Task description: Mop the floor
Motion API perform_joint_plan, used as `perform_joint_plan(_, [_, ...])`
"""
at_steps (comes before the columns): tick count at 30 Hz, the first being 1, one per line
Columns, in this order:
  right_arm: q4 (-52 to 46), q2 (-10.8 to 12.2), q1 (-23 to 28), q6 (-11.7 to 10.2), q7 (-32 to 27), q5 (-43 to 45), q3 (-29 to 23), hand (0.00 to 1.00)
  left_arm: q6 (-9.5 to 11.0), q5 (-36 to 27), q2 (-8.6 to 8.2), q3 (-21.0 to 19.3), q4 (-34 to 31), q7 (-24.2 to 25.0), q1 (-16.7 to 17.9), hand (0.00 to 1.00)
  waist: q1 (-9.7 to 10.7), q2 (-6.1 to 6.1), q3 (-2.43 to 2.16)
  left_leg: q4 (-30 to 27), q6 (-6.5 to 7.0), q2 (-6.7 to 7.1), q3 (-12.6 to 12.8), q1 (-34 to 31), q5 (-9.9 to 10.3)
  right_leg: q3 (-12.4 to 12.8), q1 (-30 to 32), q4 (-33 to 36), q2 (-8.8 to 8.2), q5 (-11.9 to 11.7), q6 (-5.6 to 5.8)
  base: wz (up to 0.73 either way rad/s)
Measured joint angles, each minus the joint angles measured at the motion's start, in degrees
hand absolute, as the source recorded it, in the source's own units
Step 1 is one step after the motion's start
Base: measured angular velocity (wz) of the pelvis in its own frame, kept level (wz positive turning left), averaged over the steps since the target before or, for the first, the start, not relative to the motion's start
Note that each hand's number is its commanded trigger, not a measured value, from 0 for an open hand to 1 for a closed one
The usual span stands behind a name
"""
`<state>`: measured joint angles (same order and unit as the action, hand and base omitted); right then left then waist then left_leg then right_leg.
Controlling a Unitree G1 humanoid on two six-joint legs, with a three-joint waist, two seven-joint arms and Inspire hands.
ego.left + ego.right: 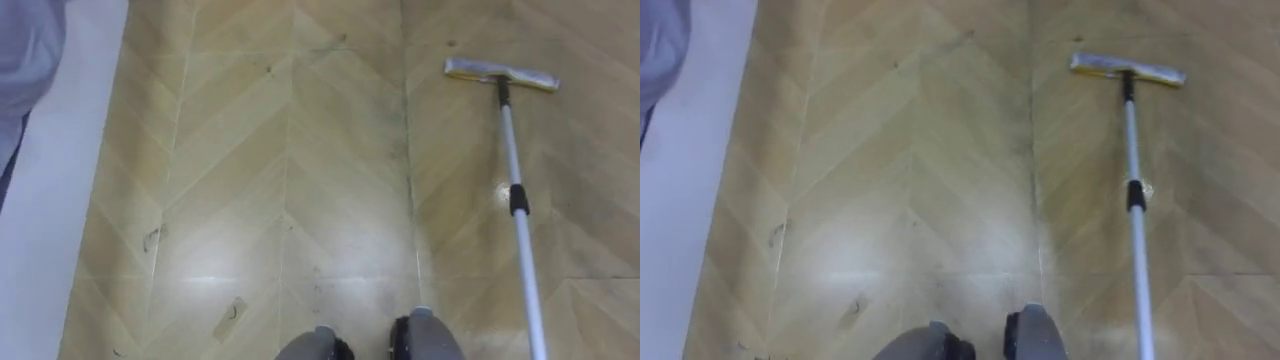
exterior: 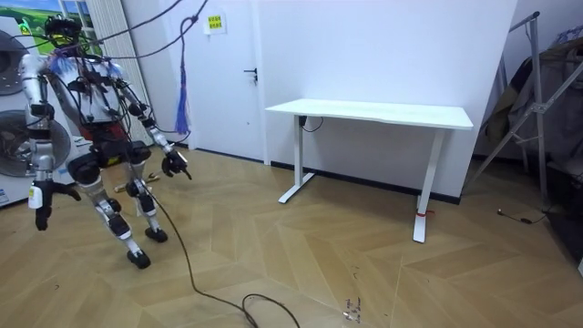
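Note:
A flat mop lies on the wooden floor ahead of me and to my right. Its yellowish-grey head (image 1: 501, 74) rests flat at the far end. The pole (image 1: 517, 205) is silver with a black collar and runs back toward me, leaving the picture at the lower right. In the room view I stand with knees bent near the room view's left edge. My left hand (image 2: 170, 163) is held out in front at hip height. My right hand (image 2: 38, 215) hangs low at my side. How the fingers of either hand stand is too small to tell.
A white strip (image 1: 45, 230) borders the herringbone floor (image 1: 290, 180) on my left, with grey cloth (image 1: 25, 50) above it. In the room view a white desk (image 2: 373, 114) stands by the back wall. A washing machine (image 2: 11, 109) is behind me and a metal rack (image 2: 533, 100) at the room view's right.

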<state>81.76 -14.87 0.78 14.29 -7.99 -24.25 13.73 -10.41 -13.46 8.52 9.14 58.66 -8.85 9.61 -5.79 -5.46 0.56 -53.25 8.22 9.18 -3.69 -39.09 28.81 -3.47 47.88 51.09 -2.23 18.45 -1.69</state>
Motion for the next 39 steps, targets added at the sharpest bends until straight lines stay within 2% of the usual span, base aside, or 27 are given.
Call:
perform_joint_plan(1, [0.0, -0.1, -0.6, 0.3, -0.1, 0.0, -0.2, 1.00, -0.1, -0.1, 0.03, 0.0, 0.1, -0.2, 0.0, 0.00, 0.0, 0.04, 0.03, 0.0, -0.32, 0.12, -0.3, 0.4, 0.3, -0.3, -0.4, 0.4, -0.27, 0.3, -0.47, 0.29])
perform_joint_plan(3, [0.4, -1.0, -2.9, 1.4, 0.0, 0.7, -1.6, 1.00, -0.6, -0.6, 0.06, 0.0, 0.2, -0.5, 0.0, 0.00, 0.0, 0.45, 0.19, -1.1, -1.39, 0.42, -0.4, 0.7, 0.8, -1.3, -1.0, 2.1, -1.47, 2.4, -1.03, 0.40])
perform_joint_plan(5, [1.4, -4.1, -9.2, 2.9, 0.0, 1.3, -2.4, 1.00, -0.9, -2.8, 0.29, 0.1, 0.5, -0.7, 0.2, 0.00, -1.6, 1.46, 0.88, -5.6, -2.74, -0.95, 2.8, -0.6, 1.3, -1.4, -0.7, 5.6, -1.86, 5.4, -1.48, 0.21])
perform_joint_plan(6, [1.5, -5.8, -13.2, 3.1, 0.0, 2.0, -2.2, 1.00, -1.1, -3.9, 0.79, 0.7, 0.3, -0.7, 0.7, 0.00, -2.3, 2.27, 1.20, -9.1, -4.20, -2.14, 5.0, -2.0, 0.6, -1.2, -0.3, 7.3, -1.87, 6.7, -1.80, 0.00])
perform_joint_plan(7, [1.3, -6.5, -15.5, 3.0, 0.0, 2.1, -1.8, 1.00, -1.2, -4.5, 1.16, 1.3, 0.3, -0.7, 1.0, 0.00, -2.3, 2.77, 1.33, -10.6, -5.28, -2.88, 6.1, -2.8, 0.1, -1.1, 0.0, 7.9, -1.88, 7.1, -1.90, 0.05])
perform_joint_plan(8, [0.6, -7.8, -19.4, 2.1, 0.3, 2.0, -1.0, 1.00, -1.3, -4.9, 1.66, 1.5, 0.4, -0.7, 1.4, 0.00, -2.5, 3.50, 1.52, -13.3, -7.80, -4.18, 7.6, -4.7, -1.5, -1.2, 0.3, 8.1, -1.79, 7.4, -2.18, 0.18])
perform_joint_plan(9, [-0.5, -8.7, -21.9, 0.7, 0.8, 2.0, -0.9, 1.00, -1.3, -4.6, 2.24, 1.4, 0.2, -0.7, 1.8, 0.00, -2.8, 4.14, 1.63, -16.0, -9.35, -5.03, 7.8, -7.0, -3.6, -1.3, 0.3, 7.9, -1.63, 7.4, -2.23, 0.23])
perform_joint_plan(10, [-1.4, -8.9, -22.8, 0.2, 1.0, 2.0, -1.0, 1.00, -1.4, -4.2, 2.55, 1.2, -0.3, -0.7, 2.2, 0.00, -3.1, 4.46, 1.52, -15.8, -8.68, -5.57, 7.7, -8.2, -3.5, -1.3, 0.3, 7.7, -1.52, 7.2, -1.79, 0.32])
perform_joint_plan(11, [-2.5, -9.0, -24.0, -1.0, 1.3, 1.8, -1.2, 1.00, -1.6, -3.6, 3.36, 1.1, -1.6, -0.6, 3.0, 0.00, -3.8, 5.26, 1.43, -11.7, -7.78, -6.88, 7.3, -10.4, -2.9, -1.2, 0.1, 7.5, -1.47, 7.4, -2.02, 0.51])
perform_joint_plan(12, [-2.6, -9.0, -24.3, -1.8, 1.6, 0.9, -1.6, 1.00, -1.6, -2.9, 3.67, 1.1, -1.7, -0.4, 2.9, 0.00, -4.0, 5.40, 1.48, -5.8, -7.80, -7.69, 6.5, -12.1, -3.5, -1.2, -1.2, 7.2, -1.13, 8.0, -1.62, 0.62])
perform_joint_plan(13, [-2.6, -8.9, -24.1, -1.9, 1.8, 0.0, -1.6, 1.00, -1.6, -2.7, 3.72, 1.2, -1.7, -0.3, 2.9, 0.00, -4.1, 5.03, 1.25, -3.7, -6.78, -7.99, 5.9, -12.5, -5.5, -1.0, -1.9, 7.1, -1.04, 8.5, -1.36, 0.64])
perform_joint_plan(14, [-2.4, -8.3, -23.3, -1.9, 2.4, -1.5, -1.6, 1.00, -1.6, -2.6, 3.70, 1.2, -1.2, 0.4, 3.3, 0.00, -4.3, 5.46, 1.09, -2.4, -5.28, -8.70, 6.6, -11.8, -8.3, -0.4, -3.7, 6.4, -0.88, 9.3, -0.33, 0.48])
perform_joint_plan(15, [-2.4, -8.0, -21.7, -1.9, 3.1, -2.3, -2.1, 1.00, -2.0, -2.1, 3.44, 1.2, -1.1, 1.3, 3.1, 0.00, -4.3, 5.31, 1.12, -1.7, -3.85, -8.46, 6.8, -10.3, -7.6, 0.3, -5.3, 5.2, -0.59, 9.8, 0.46, 0.33])
perform_joint_plan(17, [-2.0, -7.9, -18.2, -2.5, 4.3, -3.2, -1.8, 1.00, -2.2, -1.9, 3.32, 1.2, -0.7, 2.4, 2.5, 0.00, -4.5, 5.02, 1.14, -1.5, -2.50, -8.32, 7.0, -8.1, -6.5, 0.1, -7.8, 4.2, -0.54, 9.9, 0.78, 0.07])
perform_joint_plan(19, [-0.8, -7.9, -13.5, -2.9, 4.7, -2.2, -0.2, 1.00, -2.1, -1.3, 3.19, 0.7, -0.5, 2.8, 1.8, 0.00, -4.5, 4.33, 0.83, -1.3, -1.72, -7.87, 7.1, -5.8, -5.4, 0.2, -10.0, 4.3, -0.73, 9.6, 1.24, 0.00])
perform_joint_plan(21, [0.8, -7.2, -7.6, -2.7, 3.0, 0.4, 1.1, 1.00, -1.7, -0.8, 2.74, -0.7, -0.3, 2.7, 0.6, 0.00, -4.0, 3.18, 0.15, -0.3, -1.01, -7.45, 7.4, -3.1, -4.3, 0.5, -11.3, 5.1, -1.13, 8.2, 2.88, -0.10])
perform_joint_plan(22, [0.8, -6.8, -6.3, -2.5, 2.6, 1.2, 1.3, 1.00, -1.7, -0.6, 2.53, -1.4, -0.3, 2.7, 0.4, 0.00, -3.9, 2.84, 0.01, 0.0, -0.93, -7.49, 7.5, -2.5, -4.3, 0.6, -11.8, 4.8, -1.10, 7.8, 3.11, -0.22])
perform_joint_plan(24, [0.8, -4.1, -3.7, -2.2, 1.2, 3.6, 1.3, 1.00, -1.7, -0.6, 2.08, -2.2, 0.0, 1.4, 0.1, 0.00, -2.3, 2.47, -0.07, 2.9, -0.94, -7.51, 7.9, 0.5, -4.4, 0.7, -14.9, 0.4, -0.89, 7.3, 3.02, -0.37])
perform_joint_plan(26, [0.8, -2.1, -3.5, -2.2, 0.9, 4.9, 1.3, 1.00, -1.9, -0.5, 1.83, -2.2, -0.1, 0.7, -0.1, 0.00, -1.4, 2.53, -0.02, 5.5, -1.05, -7.49, 8.0, 2.8, -5.0, 0.0, -17.7, -4.3, -0.88, 7.0, 3.01, -0.53])
perform_joint_plan(28, [0.8, -0.5, -4.0, -2.2, 1.1, 6.3, 1.1, 1.00, -2.0, -0.6, 1.55, -2.4, 0.2, 0.5, -0.1, 0.00, -0.8, 2.89, 0.21, 8.9, -1.22, -7.19, 8.1, 6.1, -6.0, -0.2, -21.2, -8.3, -0.96, 6.1, 3.21, -0.48])
perform_joint_plan(29, [0.7, -0.1, -4.2, -2.2, 1.5, 6.4, 1.0, 1.00, -2.0, -0.5, 1.41, -2.3, 0.4, 0.5, -0.1, 0.00, -0.4, 3.41, 0.52, 11.4, -1.34, -7.05, 8.2, 8.5, -6.8, -0.8, -23.3, -10.7, -1.14, 5.1, 3.13, -0.16])
perform_joint_plan(31, [0.7, 0.1, -4.0, -1.7, 2.7, 6.5, 0.7, 1.00, -2.0, 0.3, 1.43, -2.3, 0.7, 0.5, -0.1, 0.00, 0.1, 3.98, 0.68, 15.3, -1.69, -6.64, 8.1, 12.0, -8.1, -1.9, -26.5, -14.6, -1.58, 4.0, 2.92, 0.01])
perform_joint_plan(32, [0.7, 0.1, -4.0, -1.4, 3.1, 6.5, 0.7, 1.00, -2.0, 0.6, 1.50, -2.3, 1.2, 0.5, -0.1, 0.00, 0.1, 4.50, 0.57, 17.7, -1.89, -6.42, 8.1, 13.9, -9.0, -2.2, -28.4, -16.7, -1.68, 3.4, 2.83, 0.06])
perform_joint_plan(34, [0.6, 0.1, -3.7, -0.5, 3.2, 7.0, 0.7, 1.00, -2.1, 0.7, 1.43, -2.3, 2.6, 0.4, 0.1, 0.00, 0.1, 4.73, 0.68, 20.3, -2.42, -6.57, 7.5, 17.0, -9.8, -3.2, -32.3, -20.6, -1.30, 2.3, 2.56, 0.11])
perform_joint_plan(36, [0.3, 0.3, -2.3, -0.4, 3.6, 9.0, -0.4, 1.00, -2.6, 3.3, 1.47, -2.5, 3.8, 0.3, 0.5, 0.00, 0.7, 5.82, 0.46, 24.3, -2.88, -6.28, 7.1, 21.3, -11.0, -5.1, -36.4, -24.2, -1.62, 1.5, 2.16, 0.20])
perform_joint_plan(37, [0.3, 0.3, -2.1, -0.4, 3.8, 9.3, -0.5, 1.00, -2.7, 4.4, 1.46, -2.6, 3.8, 0.3, 0.8, 0.00, 0.7, 6.27, 0.53, 25.2, -3.03, -6.28, 7.1, 22.4, -11.2, -5.4, -37.5, -25.1, -1.60, 1.3, 2.07, 0.09])
perform_joint_plan(39, [-0.9, 0.3, -1.1, 0.1, 4.4, 10.9, -0.4, 1.00, -3.0, 7.7, 1.44, -2.7, 4.1, 0.2, 1.4, 0.00, 0.8, 6.86, 0.34, 27.6, -3.76, -6.63, 6.5, 26.0, -11.7, -6.8, -42.3, -29.2, -0.80, 0.1, 1.67, 0.08])
